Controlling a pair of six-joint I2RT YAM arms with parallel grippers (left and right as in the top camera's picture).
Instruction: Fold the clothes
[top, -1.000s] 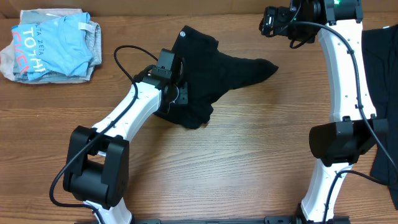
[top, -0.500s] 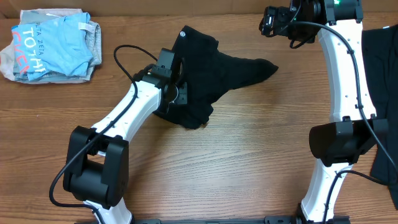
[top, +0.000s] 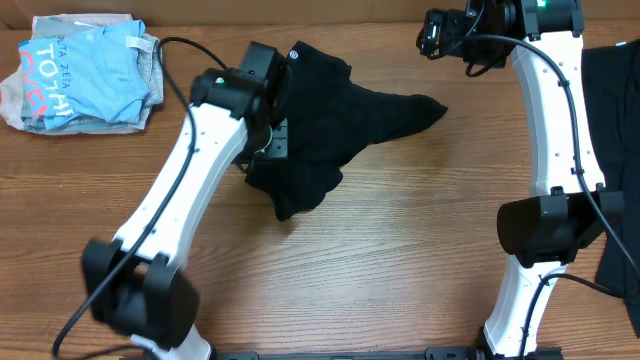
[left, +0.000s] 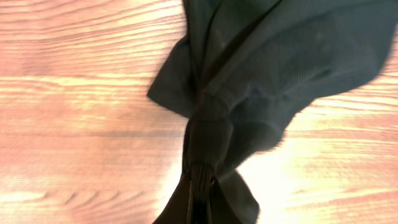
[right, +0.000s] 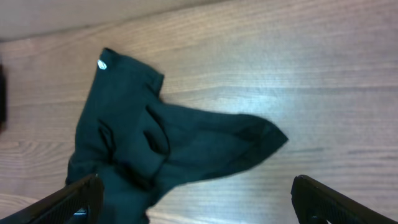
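A wooden table (top: 400, 270) seen from above, with two white-and-black robot arms. At the far left lies a pile of folded clothes (top: 85, 70), a light blue shirt on top. Right of it, the left arm reaches out to the middle of the table, where its left gripper (top: 275, 138) is pinched tight on a gathered bunch at the near-left part of a black T-shirt (top: 345, 105). In the left wrist view the cloth funnels into a tight twist at the fingers and fans out above the wood. The shirt lies crumpled, not spread, from the middle of the table towards the far side. It has a small white label (top: 296, 55) at its far end and a point of fabric trailing to the right. Further right, at the far edge, the right gripper (right: 196, 182) hangs high above the table, its fingers wide apart and holding nothing. A second black garment (top: 612, 120) lies along the right edge. This looks like the opening step: pulling the shirt out so that it can be laid flat. The next move probably calls for the right arm to come down and take an opposite edge, so the two arms can stretch the shirt open.
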